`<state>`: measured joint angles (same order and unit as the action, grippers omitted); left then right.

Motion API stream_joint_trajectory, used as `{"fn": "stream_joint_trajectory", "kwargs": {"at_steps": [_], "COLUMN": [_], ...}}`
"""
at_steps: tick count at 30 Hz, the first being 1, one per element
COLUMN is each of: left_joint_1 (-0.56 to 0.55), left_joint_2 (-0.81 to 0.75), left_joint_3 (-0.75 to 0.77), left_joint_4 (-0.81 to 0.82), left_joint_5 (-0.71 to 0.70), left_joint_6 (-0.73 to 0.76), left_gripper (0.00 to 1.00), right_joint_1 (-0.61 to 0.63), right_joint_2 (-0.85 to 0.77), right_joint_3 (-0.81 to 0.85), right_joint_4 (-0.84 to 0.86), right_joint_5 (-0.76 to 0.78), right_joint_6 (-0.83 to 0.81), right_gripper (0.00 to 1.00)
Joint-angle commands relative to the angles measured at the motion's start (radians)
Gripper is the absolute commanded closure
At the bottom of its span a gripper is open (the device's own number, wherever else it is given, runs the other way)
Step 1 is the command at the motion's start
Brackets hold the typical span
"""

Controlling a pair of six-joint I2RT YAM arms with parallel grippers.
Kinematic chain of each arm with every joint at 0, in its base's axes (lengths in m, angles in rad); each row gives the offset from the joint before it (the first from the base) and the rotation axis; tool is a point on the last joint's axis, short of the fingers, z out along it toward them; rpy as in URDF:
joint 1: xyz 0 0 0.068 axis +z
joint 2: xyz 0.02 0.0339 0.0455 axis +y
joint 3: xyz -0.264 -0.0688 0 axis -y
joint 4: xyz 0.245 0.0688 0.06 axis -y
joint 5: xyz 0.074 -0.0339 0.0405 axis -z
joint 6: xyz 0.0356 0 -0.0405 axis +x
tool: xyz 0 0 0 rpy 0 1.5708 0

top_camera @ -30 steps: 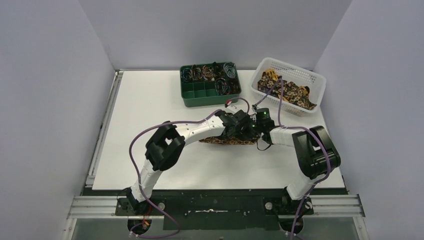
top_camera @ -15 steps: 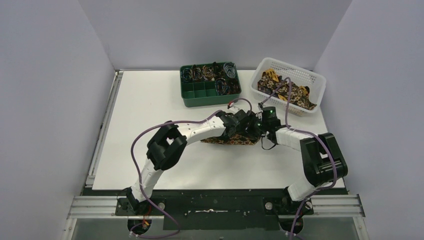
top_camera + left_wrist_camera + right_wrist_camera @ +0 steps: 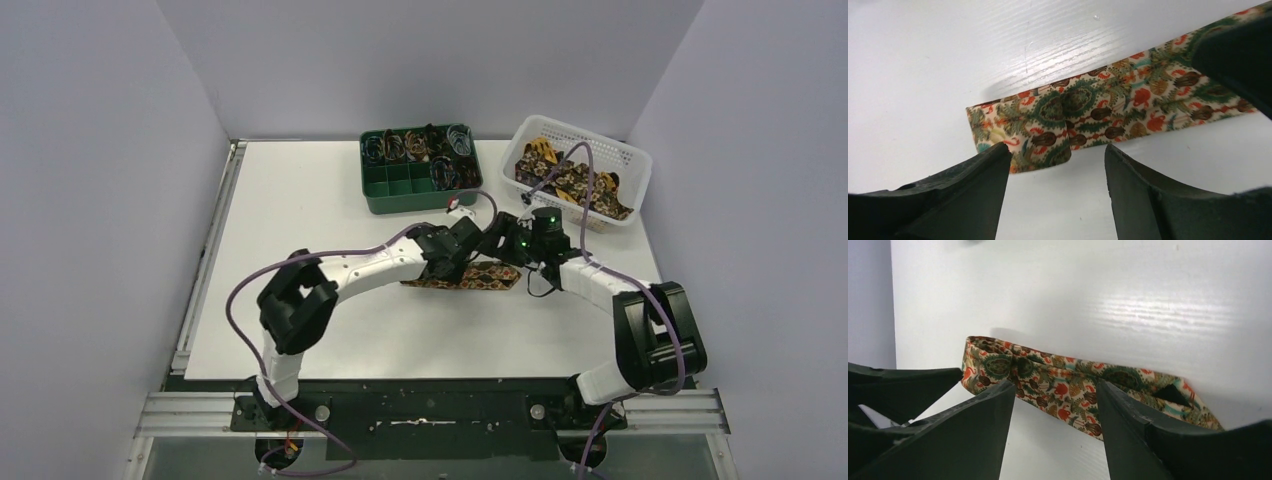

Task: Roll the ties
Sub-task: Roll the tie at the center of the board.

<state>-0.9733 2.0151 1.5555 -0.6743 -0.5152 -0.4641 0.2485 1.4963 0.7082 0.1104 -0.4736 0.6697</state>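
One floral-print tie (image 3: 490, 276) lies flat on the white table as a short folded strip. In the left wrist view the tie (image 3: 1108, 107) has its folded end at the left, just beyond my fingertips. My left gripper (image 3: 462, 256) (image 3: 1055, 155) is open and empty, a little above the table at the tie's far edge. My right gripper (image 3: 505, 254) (image 3: 1054, 390) is also open and empty, and the tie (image 3: 1073, 382) runs across behind its jaws. Neither gripper touches the tie.
A green compartment tray (image 3: 378, 190) at the back centre holds small coils and thin coloured loops. A white mesh basket (image 3: 632, 165) at the back right holds more printed ties (image 3: 575, 185). The side walls stand close to the table.
Both grippers were down over the tie and have drawn back off it toward the far side. The right arm has stretched out. More of the tie now shows.
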Motion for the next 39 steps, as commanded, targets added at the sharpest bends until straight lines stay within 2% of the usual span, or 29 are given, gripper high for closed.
{"fn": "stream_joint_trajectory", "kwargs": {"at_steps": [1, 6, 9, 11, 18, 22, 26, 31, 39], "left_joint_1": [0.028, 0.136, 0.23, 0.311, 0.597, 0.706, 0.769, 0.776, 0.775], "left_joint_2": [-0.219, -0.41, -0.524, -0.597, -0.827, -0.896, -0.917, -0.893, -0.874], "left_joint_3": [-0.107, -0.345, -0.518, -0.618, -0.89, -0.955, -0.984, -0.982, -0.976], "left_joint_4": [0.157, 0.33, 0.407, 0.45, 0.542, 0.535, 0.536, 0.529, 0.534], "left_joint_5": [0.05, 0.212, 0.292, 0.36, 0.551, 0.598, 0.646, 0.659, 0.669], "left_joint_6": [-0.028, -0.056, -0.083, -0.103, -0.133, -0.119, -0.106, -0.093, -0.092], "left_gripper": [0.32, 0.29, 0.28, 0.27, 0.26, 0.24, 0.24, 0.24, 0.24], "right_joint_1": [0.02, 0.118, 0.243, 0.288, 0.33, 0.352, 0.362, 0.361, 0.386], "right_joint_2": [-0.075, -0.071, -0.037, 0.021, 0.202, 0.262, 0.29, 0.326, 0.297], "right_joint_3": [-0.001, 0.027, 0.048, 0.083, 0.223, 0.281, 0.302, 0.35, 0.381], "right_joint_4": [0.184, 0.249, 0.285, 0.278, 0.198, 0.119, 0.096, 0.044, -0.004], "right_joint_5": [-0.001, 0.048, 0.081, 0.082, -0.086, -0.205, -0.251, -0.247, -0.27], "right_joint_6": [-0.17, -0.423, -0.676, -0.798, -1.04, -1.145, -1.205, -1.227, -1.234], "right_gripper": [0.36, 0.22, 0.12, 0.09, 0.03, 0.01, 0.0, 0.0, 0.0]}}
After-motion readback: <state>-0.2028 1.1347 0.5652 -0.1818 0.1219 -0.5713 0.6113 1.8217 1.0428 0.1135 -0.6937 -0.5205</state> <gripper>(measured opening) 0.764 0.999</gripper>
